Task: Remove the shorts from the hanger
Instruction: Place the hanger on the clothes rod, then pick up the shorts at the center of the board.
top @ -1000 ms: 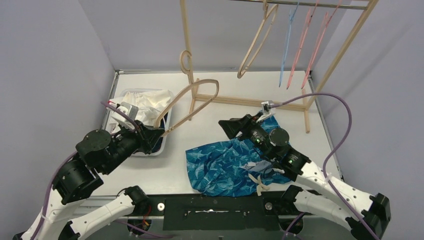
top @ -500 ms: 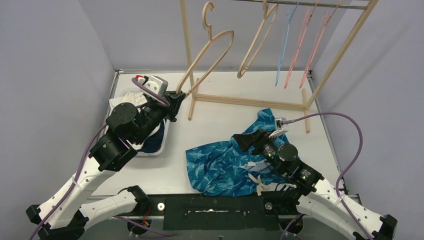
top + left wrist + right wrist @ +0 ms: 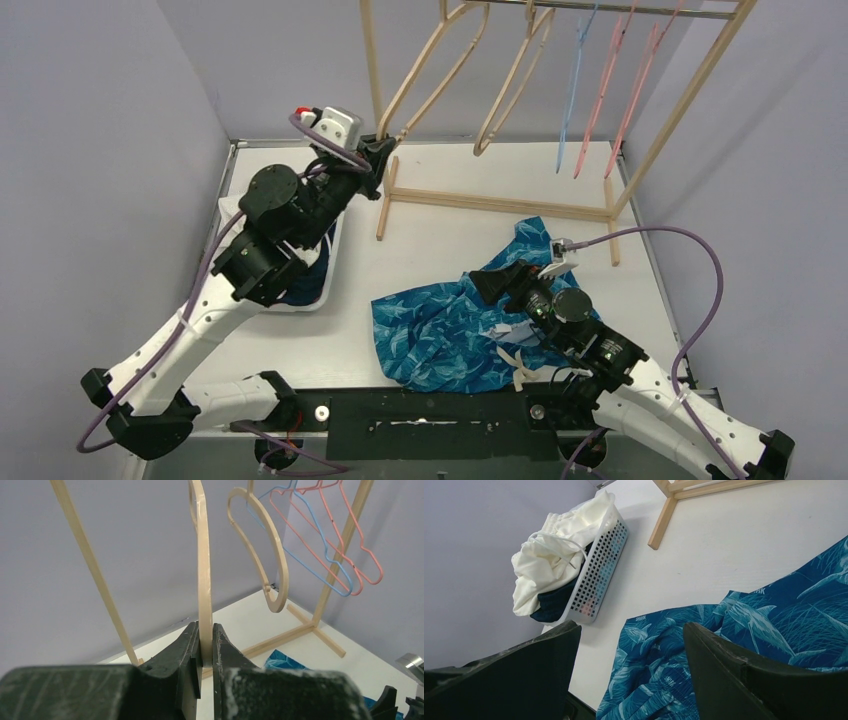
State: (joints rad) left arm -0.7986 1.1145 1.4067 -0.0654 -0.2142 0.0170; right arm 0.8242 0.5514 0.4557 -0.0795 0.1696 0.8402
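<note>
High by rack (image 3: 500,202), left end effector (image 3: 205,632) grips hanger (image 3: 204,575)

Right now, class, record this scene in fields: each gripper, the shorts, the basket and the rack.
Left gripper: shut on a bare pale wooden hanger, held up near the rack's rail
Right gripper: open, over the shorts
Shorts: blue shark-print fabric pair, spread on the white table, on no hanger
Basket: white mesh plastic basket holding white fabric and navy fabric
Rack: light wooden frame; second wooden hanger, blue hanger and two pink hangers, all bare
</note>
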